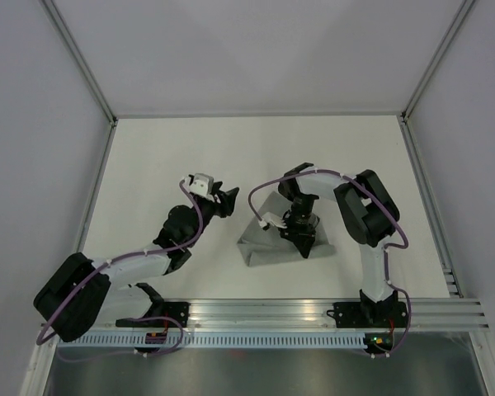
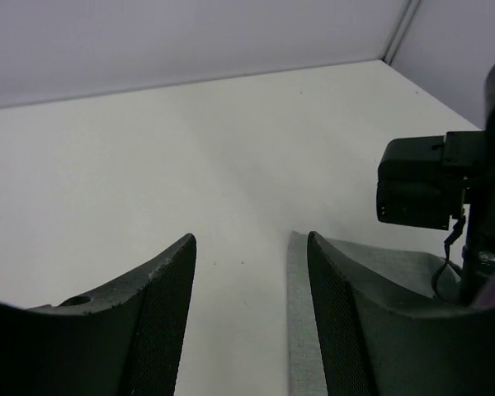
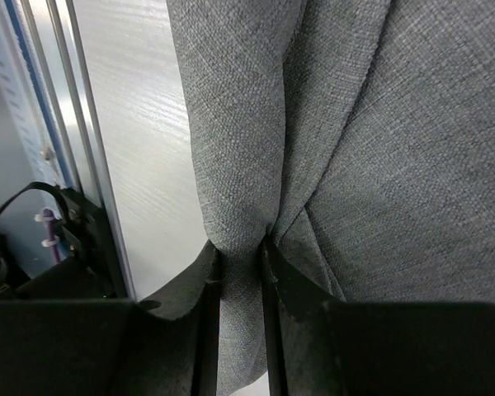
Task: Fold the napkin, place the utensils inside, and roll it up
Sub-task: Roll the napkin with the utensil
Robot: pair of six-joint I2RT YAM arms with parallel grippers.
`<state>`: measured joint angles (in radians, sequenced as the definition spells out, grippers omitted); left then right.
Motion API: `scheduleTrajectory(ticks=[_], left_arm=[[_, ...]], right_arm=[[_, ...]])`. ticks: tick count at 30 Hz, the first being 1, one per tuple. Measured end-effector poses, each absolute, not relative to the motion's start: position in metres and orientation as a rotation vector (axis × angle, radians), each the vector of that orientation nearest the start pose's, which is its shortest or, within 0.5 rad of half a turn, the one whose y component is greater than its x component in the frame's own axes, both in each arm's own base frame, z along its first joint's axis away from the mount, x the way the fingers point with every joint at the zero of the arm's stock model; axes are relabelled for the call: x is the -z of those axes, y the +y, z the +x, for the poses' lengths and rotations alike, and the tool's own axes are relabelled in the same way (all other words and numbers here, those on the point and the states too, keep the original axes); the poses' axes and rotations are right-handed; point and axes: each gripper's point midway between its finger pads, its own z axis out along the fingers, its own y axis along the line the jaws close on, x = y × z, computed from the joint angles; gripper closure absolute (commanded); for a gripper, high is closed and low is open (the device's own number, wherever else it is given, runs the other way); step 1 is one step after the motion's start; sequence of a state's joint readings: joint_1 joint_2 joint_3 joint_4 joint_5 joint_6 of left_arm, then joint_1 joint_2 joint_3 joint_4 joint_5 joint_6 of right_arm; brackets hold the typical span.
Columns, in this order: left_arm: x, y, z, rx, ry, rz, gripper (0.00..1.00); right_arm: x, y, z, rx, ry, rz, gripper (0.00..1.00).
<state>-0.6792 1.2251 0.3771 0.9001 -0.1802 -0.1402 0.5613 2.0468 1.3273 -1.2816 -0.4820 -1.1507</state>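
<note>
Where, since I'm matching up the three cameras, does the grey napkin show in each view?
Top external: the napkin right of centre, under the right gripper.
Left wrist: napkin lower right, reaching the bottom edge.
Right wrist: napkin fills most of the frame, pinched between the fingers.
Shared landmark: the right arm, over the napkin from above, at the left wrist view's right edge.

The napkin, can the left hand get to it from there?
Probably yes. The left hand is open and sits beside the napkin, with only bare table between them. The right hand is pinching a fold of it.
</note>
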Motion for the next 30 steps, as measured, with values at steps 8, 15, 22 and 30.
scheduleTrajectory(ticks=[8, 15, 22, 30], left_arm=[[-0.226, -0.249, 0.285, 0.441, 1.355, 0.449, 0.37], [-0.22, -0.281, 0.263, 0.317, 1.321, 0.686, 0.36], [-0.207, -0.316, 0.225, 0.279, 1.256, 0.885, 0.33], [-0.177, -0.332, 0.201, 0.27, 1.249, 1.001, 0.27]], right_arm=[[-0.014, 0.176, 0.181, -1.114, 2.452, -2.291, 0.88], [-0.013, 0.177, 0.183, -1.173, 2.593, -2.23, 0.88], [-0.013, 0.178, 0.182, -1.167, 2.65, -2.255, 0.88], [-0.012, 0.18, 0.178, -1.174, 2.744, -2.216, 0.88]])
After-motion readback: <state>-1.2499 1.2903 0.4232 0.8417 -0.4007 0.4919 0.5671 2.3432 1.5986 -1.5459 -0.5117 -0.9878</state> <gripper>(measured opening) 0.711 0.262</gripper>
